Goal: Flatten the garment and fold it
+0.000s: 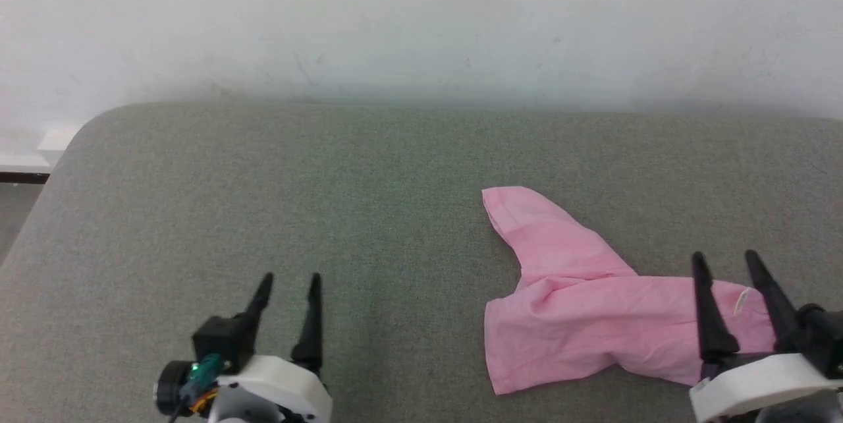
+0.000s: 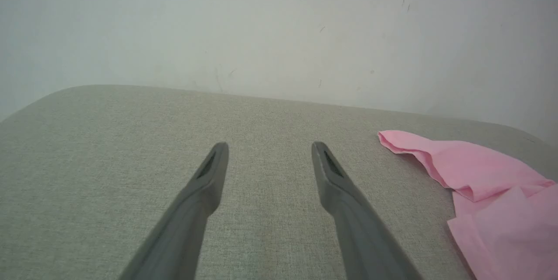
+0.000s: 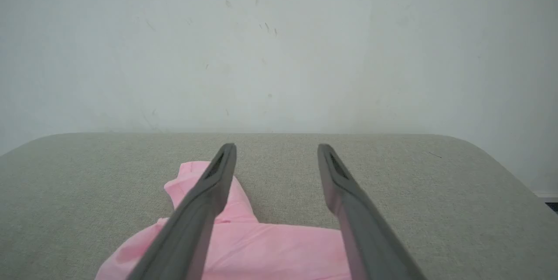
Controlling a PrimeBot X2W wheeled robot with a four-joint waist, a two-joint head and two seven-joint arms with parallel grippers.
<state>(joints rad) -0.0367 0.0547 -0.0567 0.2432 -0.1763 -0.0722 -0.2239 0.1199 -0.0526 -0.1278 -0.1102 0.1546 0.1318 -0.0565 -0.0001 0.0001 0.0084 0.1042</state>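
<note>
The garment is a light pink cloth lying loosely spread on the grey padded table, right of centre, with one lobe reaching toward the back and a small white tag near its right end. My right gripper hovers over that right end, jaws open, nothing between them; the pink garment lies beneath its fingers. My left gripper stands open at the lower left over bare table, well left of the cloth. Its wrist view has the garment off to the right.
A white wall rises right behind the table's far edge. The table's rounded left corner drops off beside a pale ledge. Bare grey surface stretches left of the garment.
</note>
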